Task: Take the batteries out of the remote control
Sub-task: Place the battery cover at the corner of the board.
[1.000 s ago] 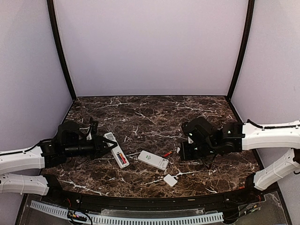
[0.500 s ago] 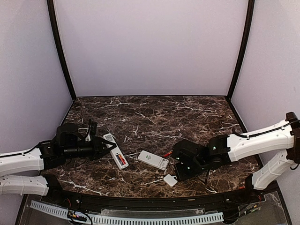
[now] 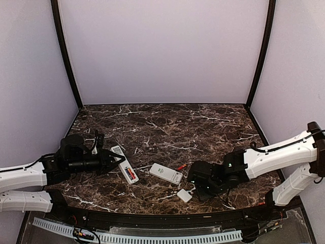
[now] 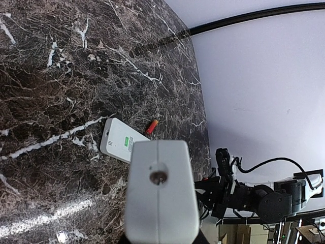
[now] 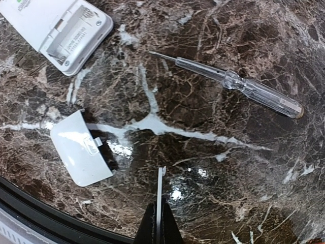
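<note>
Two remotes in the top view. Which is loaded? [observer]

The left one. My left end effector is clamped across the remote. The batteries show red in its open bay, toward the near end. The long axis runs far-left to near-right, and the cells seem to lie along it. My right end effector hangs well apart to the right, past the second remote and just beside a loose cover. [me]

Left wrist? [observer]

The remote sits end-on in my grip, filling the near field. The batteries are hidden from here. Beyond lies the second remote on the surface, with a small red thing just beside it. Battery or not, cannot tell. [me]

Right wrist? [observer]

My right end effector has its fingers pressed together with a thin white piece between them. The cover lies to the left. The second remote is at the top, and its bay looks empty. A slim clear-handled tool lies to the right. No battery in sight. [me]

Who picks? [observer]

My judgement: the left is nearer but busy holding. The right would have to open, cross leftward over the second remote, and come down in line with that diagonal. [me]
</note>
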Robot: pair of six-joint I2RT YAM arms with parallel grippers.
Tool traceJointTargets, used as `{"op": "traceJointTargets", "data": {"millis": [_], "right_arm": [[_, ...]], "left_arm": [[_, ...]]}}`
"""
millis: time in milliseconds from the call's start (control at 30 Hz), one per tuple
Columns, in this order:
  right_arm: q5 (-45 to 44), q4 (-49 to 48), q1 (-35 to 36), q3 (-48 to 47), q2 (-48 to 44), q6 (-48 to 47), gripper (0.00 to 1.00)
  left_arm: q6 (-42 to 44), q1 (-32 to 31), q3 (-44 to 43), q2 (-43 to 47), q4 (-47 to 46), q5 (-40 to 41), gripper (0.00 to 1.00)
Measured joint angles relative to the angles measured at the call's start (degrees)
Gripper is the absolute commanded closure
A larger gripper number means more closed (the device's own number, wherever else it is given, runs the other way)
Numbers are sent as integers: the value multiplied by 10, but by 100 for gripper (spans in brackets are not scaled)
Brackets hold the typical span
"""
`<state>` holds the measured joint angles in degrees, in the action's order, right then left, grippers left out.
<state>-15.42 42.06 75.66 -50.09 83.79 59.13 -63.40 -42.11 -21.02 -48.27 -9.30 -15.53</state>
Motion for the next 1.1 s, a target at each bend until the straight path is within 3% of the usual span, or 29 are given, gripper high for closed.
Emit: {"op": "traceJointTargets", "data": {"millis": [367,667,900,1100], "right_arm": [[-12,26,0,-21,73,26,98],[-9,30,1,-39,99,40,71],[-9,30,1,-39,99,45,65],[-8,23,1,-38,78,39,53]], "left_arm": [[-3,0,5,1,0,0,100],[-3,0,5,1,0,0,100],[-3,0,5,1,0,0,100],[-3,0,5,1,0,0,100]]}}
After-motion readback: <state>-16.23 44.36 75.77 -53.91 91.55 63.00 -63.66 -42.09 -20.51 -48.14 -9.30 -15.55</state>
